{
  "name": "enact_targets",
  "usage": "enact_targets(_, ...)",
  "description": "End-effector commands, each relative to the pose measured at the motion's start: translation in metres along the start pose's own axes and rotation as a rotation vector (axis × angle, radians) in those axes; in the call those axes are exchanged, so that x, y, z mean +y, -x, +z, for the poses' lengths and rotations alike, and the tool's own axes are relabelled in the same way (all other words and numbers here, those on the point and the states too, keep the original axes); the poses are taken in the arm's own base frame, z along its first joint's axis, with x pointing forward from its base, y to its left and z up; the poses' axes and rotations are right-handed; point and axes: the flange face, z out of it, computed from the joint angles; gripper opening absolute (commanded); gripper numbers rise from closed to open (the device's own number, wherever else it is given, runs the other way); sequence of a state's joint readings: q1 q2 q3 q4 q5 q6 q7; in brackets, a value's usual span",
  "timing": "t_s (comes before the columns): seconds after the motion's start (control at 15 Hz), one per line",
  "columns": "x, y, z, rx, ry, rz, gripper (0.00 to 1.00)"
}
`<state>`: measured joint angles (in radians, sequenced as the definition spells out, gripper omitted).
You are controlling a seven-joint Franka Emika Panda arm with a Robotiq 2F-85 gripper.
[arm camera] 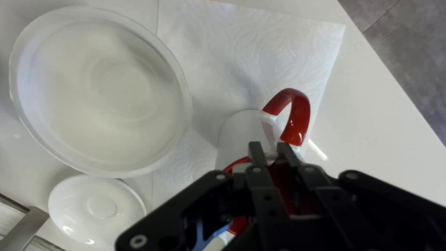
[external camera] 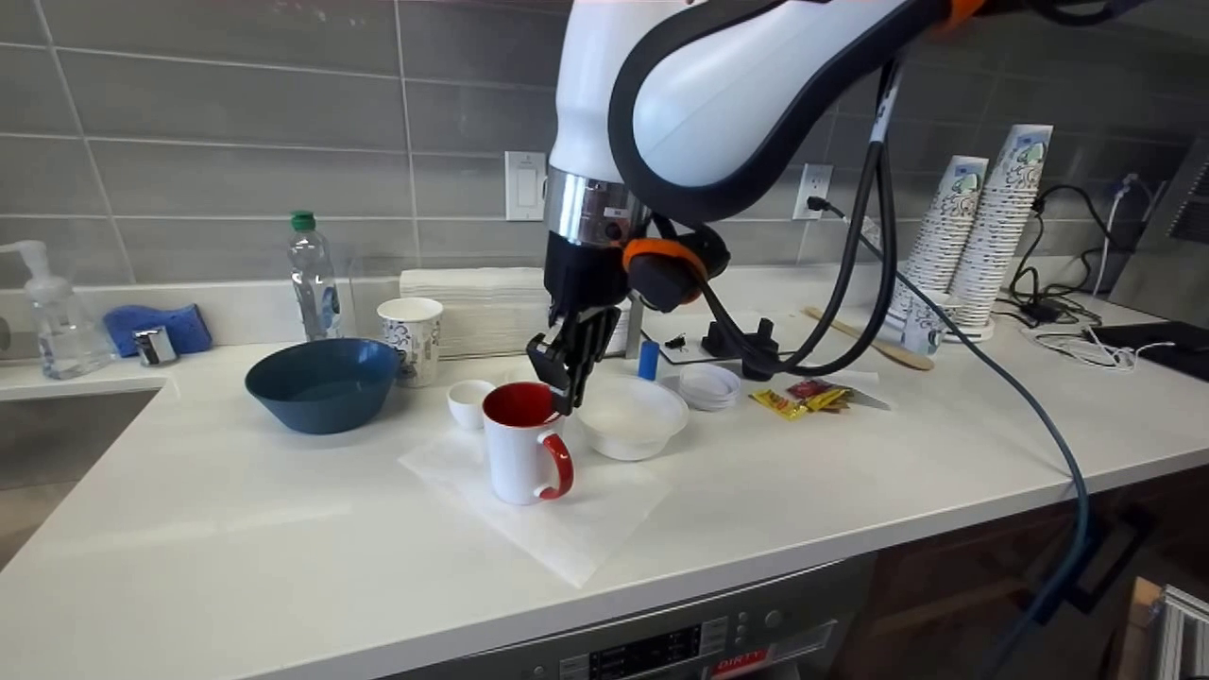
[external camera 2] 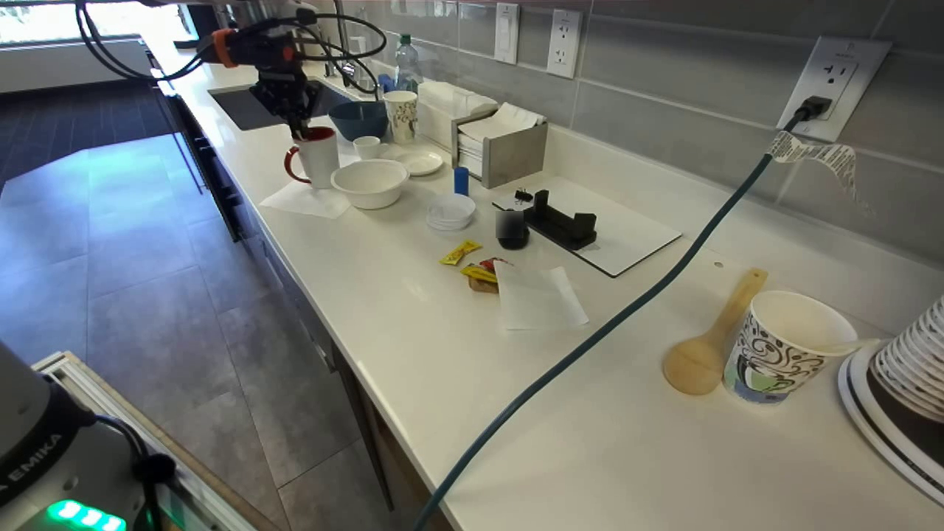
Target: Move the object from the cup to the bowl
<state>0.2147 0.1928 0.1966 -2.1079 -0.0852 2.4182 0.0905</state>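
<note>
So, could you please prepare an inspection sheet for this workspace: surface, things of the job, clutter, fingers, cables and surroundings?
Surface: white counter, with a paper sheet under the red-handled mug.
Mug: upright; in the wrist view the fingers hide most of its inside.
White bowl: beside the mug; dark specks inside, no object seen there.
Clutter: dark blue bowl, small white cup, small packets, wooden spoon.
Fingers: tips narrowly apart at the mug's mouth; cannot tell whether they grip anything.
Cables: teal cable plugged into an outlet, crossing the counter's front edge; black cables loop at the arm.
Surroundings: grey tiled wall, sink, stacked paper cups.
</note>
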Motion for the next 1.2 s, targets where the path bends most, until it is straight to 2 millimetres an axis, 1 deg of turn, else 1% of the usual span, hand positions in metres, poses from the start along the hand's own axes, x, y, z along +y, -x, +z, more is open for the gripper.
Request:
enact_targets(0.0, -0.003, -0.008, -0.001, -0.015, 0.021, -0.003, 0.08)
enact_targets(0.07, -0.004, -0.008, -0.002, -0.014, 0.022, -0.004, 0.03)
enact_targets(0.33, -0.006, -0.008, -0.009, -0.015, 0.029, -0.007, 0.03)
enact_targets(0.6, -0.012, -0.008, -0.025, -0.020, 0.025, -0.018, 0.03)
enact_targets(0.87, -0.018, -0.003, -0.052, 0.011, 0.032, -0.026, 0.03)
enact_targets(1.13, -0.021, 0.011, -0.086, 0.045, 0.022, -0.055, 0.03)
